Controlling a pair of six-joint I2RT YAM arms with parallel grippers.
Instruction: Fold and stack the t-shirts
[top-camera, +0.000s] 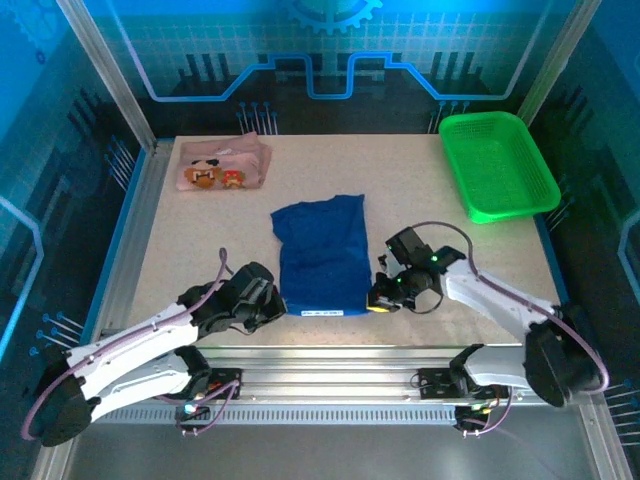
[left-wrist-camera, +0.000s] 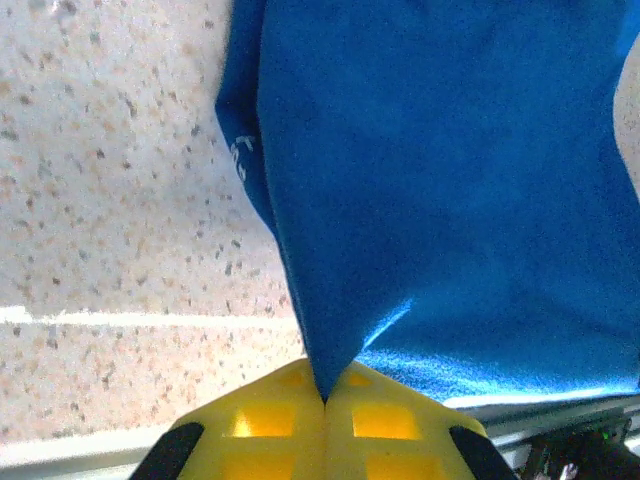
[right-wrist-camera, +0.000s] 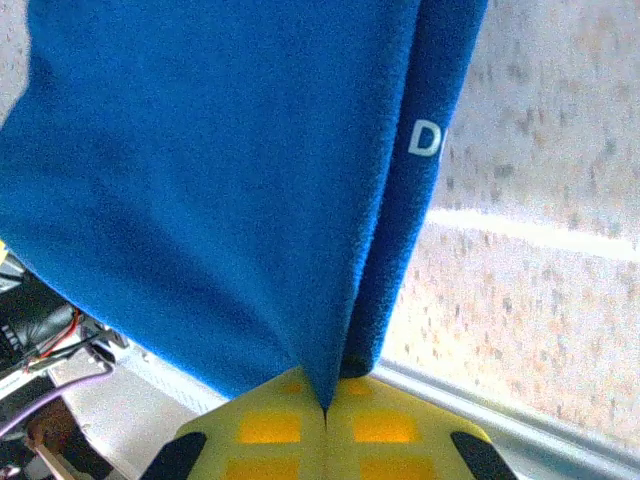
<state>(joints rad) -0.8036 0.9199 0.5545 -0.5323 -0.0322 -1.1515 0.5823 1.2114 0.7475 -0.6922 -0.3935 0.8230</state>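
The royal-blue t-shirt (top-camera: 322, 255) lies folded into a long panel in the middle of the table, its near hem toward the front edge. At the hem's left corner my left gripper (top-camera: 274, 306) is shut on the blue cloth (left-wrist-camera: 420, 180), which runs down into the closed yellow fingers (left-wrist-camera: 270, 425). My right gripper (top-camera: 380, 297) is shut on the right near corner; the blue cloth (right-wrist-camera: 200, 170) with white lettering tapers into its closed fingers (right-wrist-camera: 385, 430). The pale pink t-shirt (top-camera: 222, 165) with cartoon faces lies folded at the back left.
A green mesh basket (top-camera: 497, 165) stands at the back right. The table's metal rail (top-camera: 330, 355) runs along the front edge just in front of both grippers. Frame posts rise at the back corners.
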